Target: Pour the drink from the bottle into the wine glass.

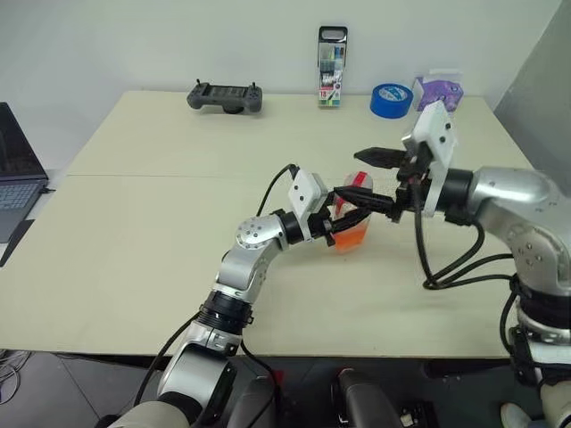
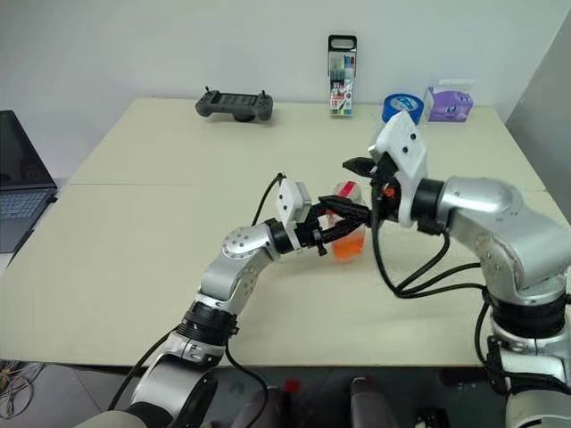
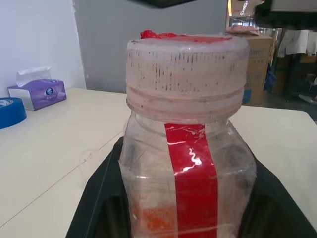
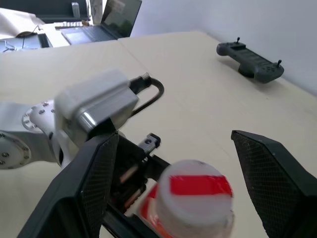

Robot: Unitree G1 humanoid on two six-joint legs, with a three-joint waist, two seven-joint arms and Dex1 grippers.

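A small clear bottle (image 1: 352, 225) with a red label strip stands upright at the middle of the table, and orange-red drink (image 1: 351, 237) fills its lower part. My left gripper (image 1: 346, 221) reaches in from the left and is shut on the bottle's body (image 3: 193, 173). My right gripper (image 1: 361, 176) comes from the right and is open, one finger on each side of the whitish, red-topped cap (image 4: 195, 196), not touching it. The wine glass is out of view.
Along the far edge of the beige table (image 1: 161, 259) lie a dark hand controller (image 1: 225, 96), a tall marker pack (image 1: 332, 67), a blue tape roll (image 1: 391, 100) and a purple tissue box (image 1: 439, 89). A laptop (image 1: 13, 169) sits off the left side.
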